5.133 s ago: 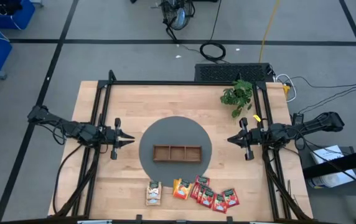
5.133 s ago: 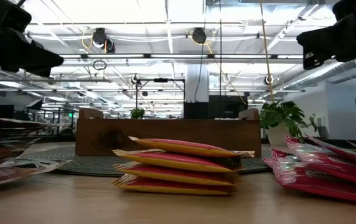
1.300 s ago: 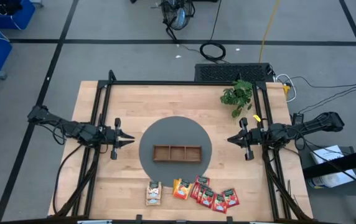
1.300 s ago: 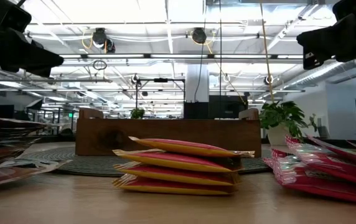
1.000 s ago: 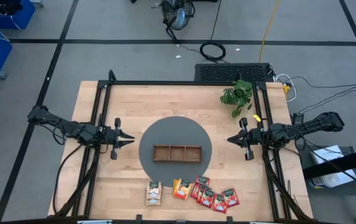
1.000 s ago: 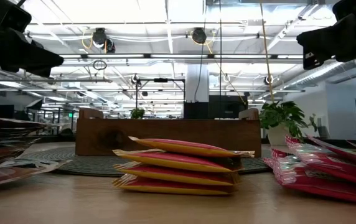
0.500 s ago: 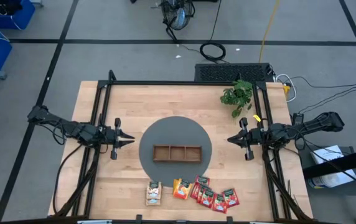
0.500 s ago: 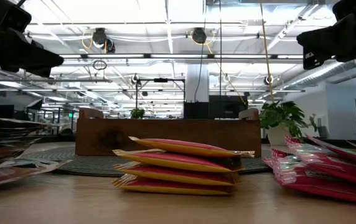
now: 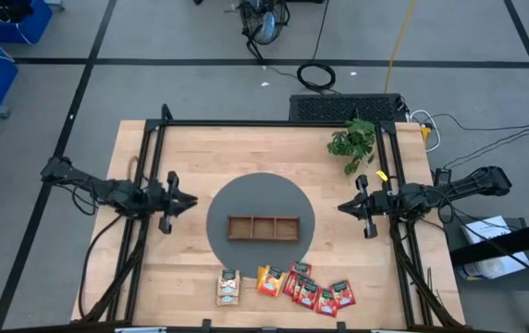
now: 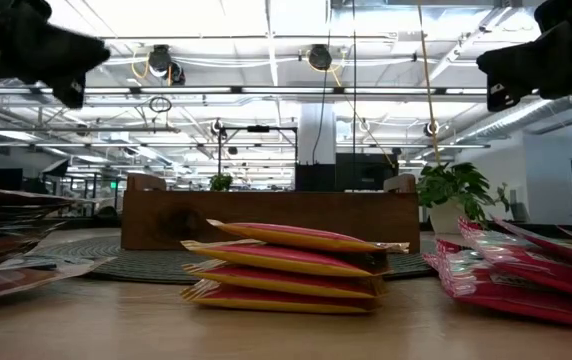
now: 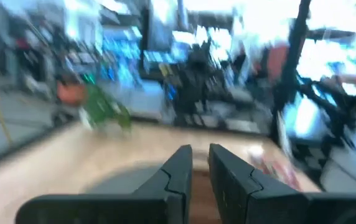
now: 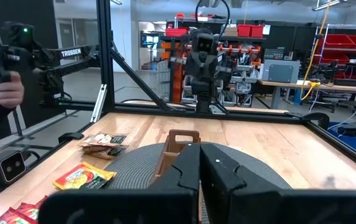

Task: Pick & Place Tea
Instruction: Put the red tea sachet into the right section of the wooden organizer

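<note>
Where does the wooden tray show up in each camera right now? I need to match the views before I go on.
High view: wooden tray lies at the centre of the round grey mat.
Low view: its long side spans the middle, behind the stacked sachets.
Left wrist view: cannot tell; picture is smeared.
Right wrist view: seen end-on just past the fingers.
Shared landmark: the potted plant, right of the tray in the low view.
</note>
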Motion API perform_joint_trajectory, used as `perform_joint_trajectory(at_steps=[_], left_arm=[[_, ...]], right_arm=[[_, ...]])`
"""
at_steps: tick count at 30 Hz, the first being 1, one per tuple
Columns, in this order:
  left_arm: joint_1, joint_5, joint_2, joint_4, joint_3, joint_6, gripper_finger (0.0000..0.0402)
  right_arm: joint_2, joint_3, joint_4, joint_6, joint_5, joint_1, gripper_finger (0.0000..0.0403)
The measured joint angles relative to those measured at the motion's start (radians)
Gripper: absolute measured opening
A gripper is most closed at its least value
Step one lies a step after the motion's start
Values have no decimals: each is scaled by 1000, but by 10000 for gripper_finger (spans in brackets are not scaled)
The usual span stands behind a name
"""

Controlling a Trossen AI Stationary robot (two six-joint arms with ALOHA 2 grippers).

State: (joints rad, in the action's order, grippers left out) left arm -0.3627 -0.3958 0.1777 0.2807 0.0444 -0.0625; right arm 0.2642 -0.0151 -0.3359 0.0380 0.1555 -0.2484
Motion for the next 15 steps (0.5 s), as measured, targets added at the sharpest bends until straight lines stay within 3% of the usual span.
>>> perform_joint_trajectory(at_steps=[4, 9, 15], left_arm=[[0, 2, 36, 24, 0, 47, 63], [-1, 8, 155, -113, -2, -1, 63], [-1, -36, 403, 21, -1, -62, 62]], right_arm=[[0, 0, -4, 0, 0, 0, 0], [1, 0, -2, 0, 0, 0, 0], [3, 0, -35, 0, 0, 0, 0]])
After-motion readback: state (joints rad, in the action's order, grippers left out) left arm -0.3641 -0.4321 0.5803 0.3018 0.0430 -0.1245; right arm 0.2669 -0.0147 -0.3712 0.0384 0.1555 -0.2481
